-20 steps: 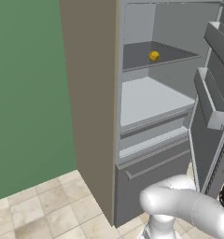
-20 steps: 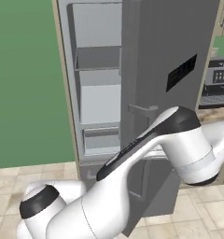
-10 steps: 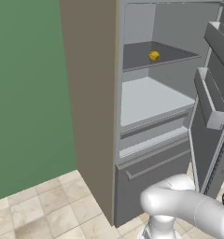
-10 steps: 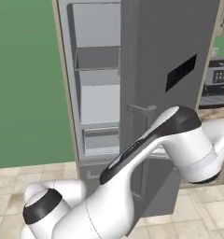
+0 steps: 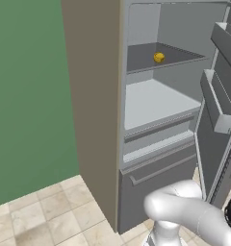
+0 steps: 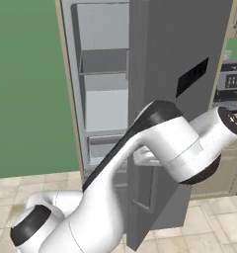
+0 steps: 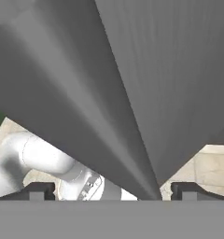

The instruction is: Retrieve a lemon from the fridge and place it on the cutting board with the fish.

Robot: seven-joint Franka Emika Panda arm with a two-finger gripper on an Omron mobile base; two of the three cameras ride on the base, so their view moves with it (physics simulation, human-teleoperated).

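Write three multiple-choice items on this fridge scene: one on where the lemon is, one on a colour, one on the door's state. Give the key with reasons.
1. Where is the lemon?
A. On the upper shelf inside the fridge
B. In the bottom drawer
C. On the floor

2. What colour is the wall beside the fridge?
A. Blue
B. Green
C. White

3. How does the fridge door stand?
A. Shut
B. Taken off
C. Open

Key: 1 A, the yellow fruit sits on the upper dark shelf in the left base view. 2 B, a flat green surface lies left of the beige side panel. 3 C, the shelves inside show and the door's inner racks face the camera.
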